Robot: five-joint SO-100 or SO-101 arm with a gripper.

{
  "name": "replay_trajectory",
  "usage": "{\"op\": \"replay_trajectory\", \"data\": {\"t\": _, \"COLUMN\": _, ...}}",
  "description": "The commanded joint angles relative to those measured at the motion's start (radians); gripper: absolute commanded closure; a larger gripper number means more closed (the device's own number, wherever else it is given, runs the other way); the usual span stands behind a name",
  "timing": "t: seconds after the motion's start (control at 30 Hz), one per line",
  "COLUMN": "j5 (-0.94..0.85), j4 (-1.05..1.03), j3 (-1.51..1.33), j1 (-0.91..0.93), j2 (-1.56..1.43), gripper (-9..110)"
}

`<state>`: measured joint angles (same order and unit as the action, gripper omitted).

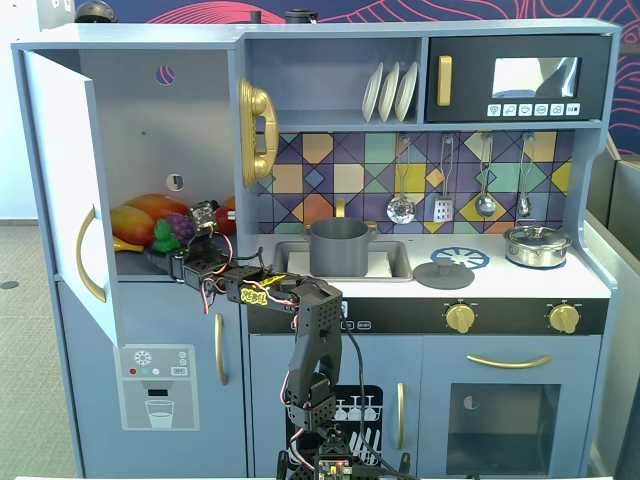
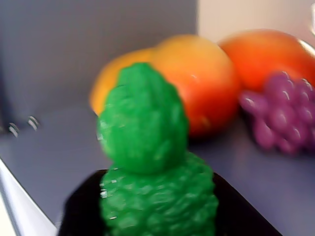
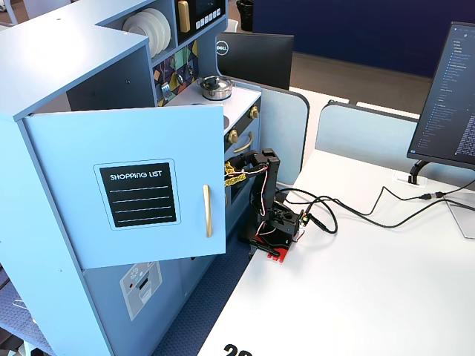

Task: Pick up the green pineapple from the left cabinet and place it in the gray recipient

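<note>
While the bumpy bright green toy pineapple [image 2: 153,162] stands on the grey-blue left cabinet's shelf [image 2: 44,162] before the orange mango [image 2: 197,78] and purple grapes [image 2: 290,115], the black gripper [image 1: 203,222] flanks its base; whether its fingers already pinch it, I cannot tell. Squeeze low, lift straight, then carry to the dark gray cylindrical pot [image 1: 338,247].

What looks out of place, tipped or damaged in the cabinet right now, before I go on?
Nothing stands out. The green pineapple sits close at the gripper inside the left cabinet, with the grapes and orange fruit lying behind it, unspilled. The gray recipient stands upright in the sink.
</note>
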<state>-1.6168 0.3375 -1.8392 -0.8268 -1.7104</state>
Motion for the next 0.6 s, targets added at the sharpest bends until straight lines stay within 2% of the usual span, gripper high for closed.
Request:
{"op": "replay_trajectory", "data": {"t": 0.0, "j5": -0.017, "j4": 0.018, "j3": 0.071, "j1": -0.008, "j2": -0.066, "gripper": 102}}
{"op": "replay_trajectory", "data": {"t": 0.2, "j5": -0.046, "j4": -0.290, "j3": -0.032, "j1": -0.084, "j2": -0.374, "gripper": 102}}
{"op": "replay_trajectory", "data": {"t": 0.57, "j5": -0.126, "j4": -0.637, "j3": -0.230, "j1": -0.230, "j2": -0.913, "gripper": 102}}
